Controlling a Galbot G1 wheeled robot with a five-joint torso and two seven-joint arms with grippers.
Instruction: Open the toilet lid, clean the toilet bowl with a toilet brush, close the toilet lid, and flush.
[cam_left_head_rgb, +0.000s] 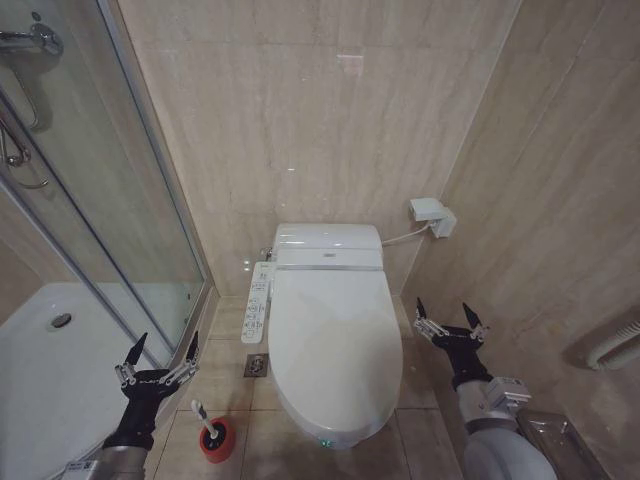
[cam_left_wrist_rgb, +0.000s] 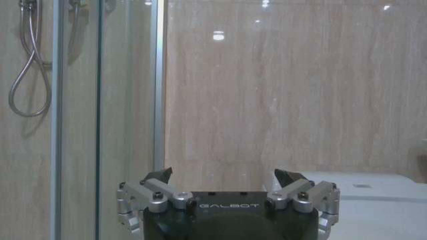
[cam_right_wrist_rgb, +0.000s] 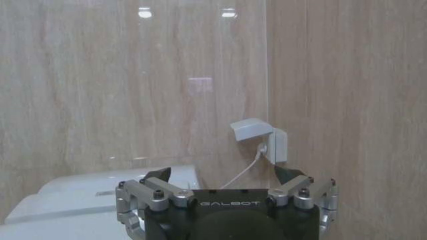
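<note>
Here the glossy white oval plastic toilet lid (cam_left_head_rgb: 335, 335) lies closed, long axis toward the robot, between the wide-open, empty left gripper (cam_left_head_rgb: 157, 355) and nearer right gripper (cam_left_head_rgb: 447, 318).

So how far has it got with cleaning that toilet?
Nothing looks done yet. The toilet lid is down, and the toilet brush stands in its red holder on the floor beside the toilet. In hand: nothing; the left gripper and right gripper hang open and empty on either side. Left: opening the lid, scrubbing, closing, flushing.
</note>
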